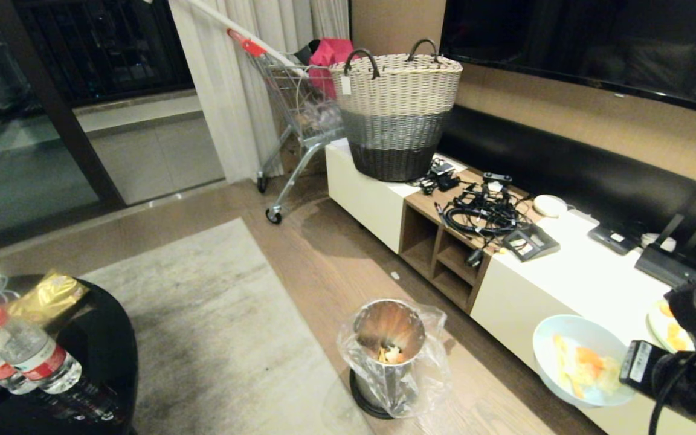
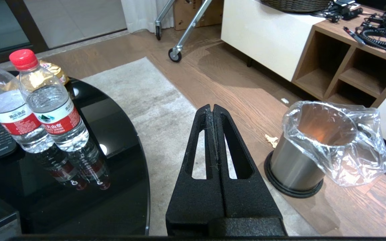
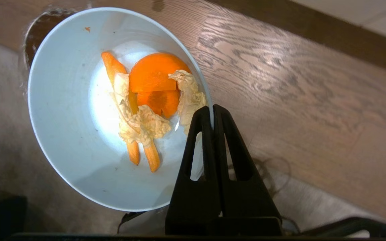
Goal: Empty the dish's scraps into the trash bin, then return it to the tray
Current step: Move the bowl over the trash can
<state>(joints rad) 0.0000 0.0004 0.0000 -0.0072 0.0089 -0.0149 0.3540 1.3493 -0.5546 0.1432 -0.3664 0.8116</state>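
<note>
While the right gripper pinches the dish by its rim so the scraps stay in, the carry stops short of the trash bin, with open floor between; the left gripper hangs pressed together, empty, beside the black table's edge

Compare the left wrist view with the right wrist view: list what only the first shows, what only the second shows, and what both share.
Only the left wrist view: the shut left gripper, two water bottles on a black table.
Only the right wrist view: the right gripper shut on the rim of the dish, scraps inside it.
Both: the trash bin with its clear liner, wood floor and pale rug.
</note>
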